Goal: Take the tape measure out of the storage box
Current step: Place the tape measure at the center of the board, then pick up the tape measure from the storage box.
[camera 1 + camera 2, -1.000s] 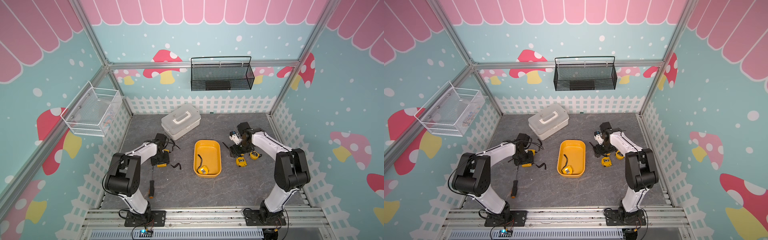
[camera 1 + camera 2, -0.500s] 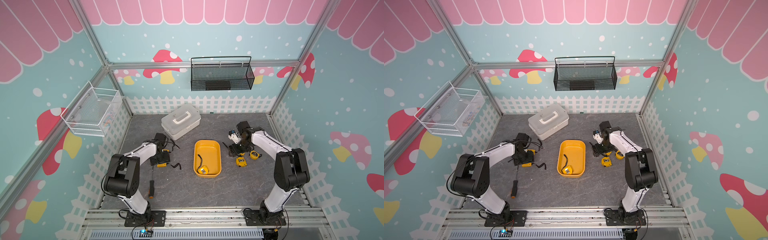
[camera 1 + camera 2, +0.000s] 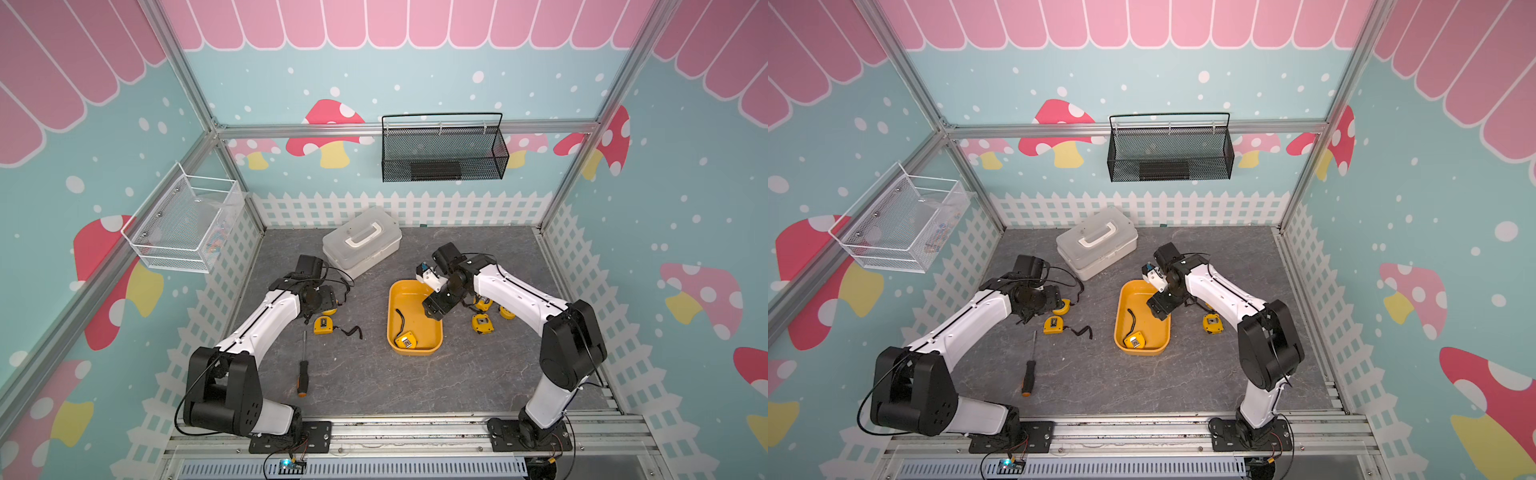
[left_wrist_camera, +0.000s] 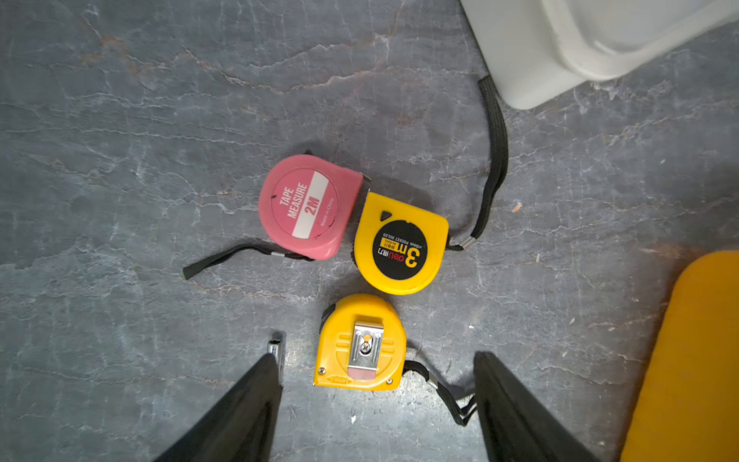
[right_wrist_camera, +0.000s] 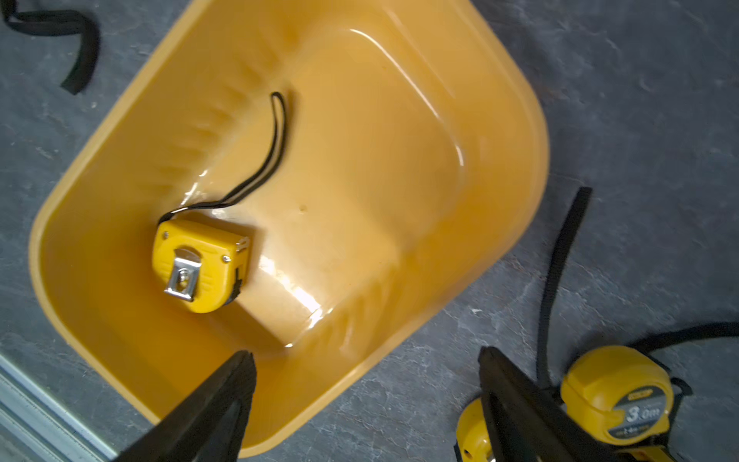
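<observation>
The yellow-orange storage box (image 3: pixel 409 299) (image 3: pixel 1133 299) (image 5: pixel 360 160) stands mid-floor. One yellow tape measure (image 3: pixel 406 340) (image 3: pixel 1133 341) (image 5: pixel 198 266) lies clip-up at its near end, its black strap trailing along the bottom. My right gripper (image 3: pixel 434 309) (image 3: pixel 1158 307) (image 5: pixel 366 352) hangs open over the box's far right rim, one finger above the inside and one above the floor. My left gripper (image 3: pixel 318 301) (image 4: pixel 376 355) is open, left of the box. A yellow tape measure (image 3: pixel 323 325) (image 4: pixel 362 344) lies free on the floor just beyond its fingertips.
A pink tape measure (image 4: pixel 308 208) and a yellow 3 m one (image 4: pixel 402 244) lie beside the left gripper. Several yellow tape measures (image 3: pixel 482 324) (image 5: pixel 618 394) lie right of the box. A white lidded case (image 3: pixel 361 241) stands behind; a screwdriver (image 3: pixel 302 374) lies near the front left.
My right gripper has moved left, from the floor beside the box to over its right rim. The left gripper's jaws have spread wider; the tape measure under it stays put.
</observation>
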Controlling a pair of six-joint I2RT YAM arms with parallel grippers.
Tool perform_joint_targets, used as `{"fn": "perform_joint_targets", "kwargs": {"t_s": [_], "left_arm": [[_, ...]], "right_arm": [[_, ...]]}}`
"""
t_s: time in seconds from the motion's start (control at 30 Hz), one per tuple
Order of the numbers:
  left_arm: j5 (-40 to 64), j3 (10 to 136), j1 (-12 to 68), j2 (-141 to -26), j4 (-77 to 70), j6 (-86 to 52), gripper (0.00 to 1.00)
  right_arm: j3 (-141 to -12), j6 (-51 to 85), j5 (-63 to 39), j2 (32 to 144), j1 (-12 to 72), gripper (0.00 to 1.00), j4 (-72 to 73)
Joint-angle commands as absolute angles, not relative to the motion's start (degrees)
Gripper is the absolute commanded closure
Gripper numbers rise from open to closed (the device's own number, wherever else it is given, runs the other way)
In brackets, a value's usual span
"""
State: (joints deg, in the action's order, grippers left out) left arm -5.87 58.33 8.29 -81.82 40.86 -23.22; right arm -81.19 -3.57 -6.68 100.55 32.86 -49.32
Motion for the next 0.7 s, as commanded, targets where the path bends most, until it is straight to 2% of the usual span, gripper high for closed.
{"fn": "perform_joint_targets", "kwargs": {"t_s": [0.0,0.3,0.67], "left_arm": [[-6.7,59.1,7.9,-79.7,40.5,-25.5,0.22],[-7.2,58.9,7.9,-78.7,39.9,-26.0,0.22],[-7.6,56.6,7.9,-78.2,38.3,-26.4,0.21]], "right_arm": [[-82.7,-4.9,-7.8,102.3,35.9,0.12,-50.6],[-86.2,-4.7,-7.0,108.5,41.7,0.12,-50.7],[-87.7,-5.8,-6.1,114.4,43.8,0.12,-52.1]]}}
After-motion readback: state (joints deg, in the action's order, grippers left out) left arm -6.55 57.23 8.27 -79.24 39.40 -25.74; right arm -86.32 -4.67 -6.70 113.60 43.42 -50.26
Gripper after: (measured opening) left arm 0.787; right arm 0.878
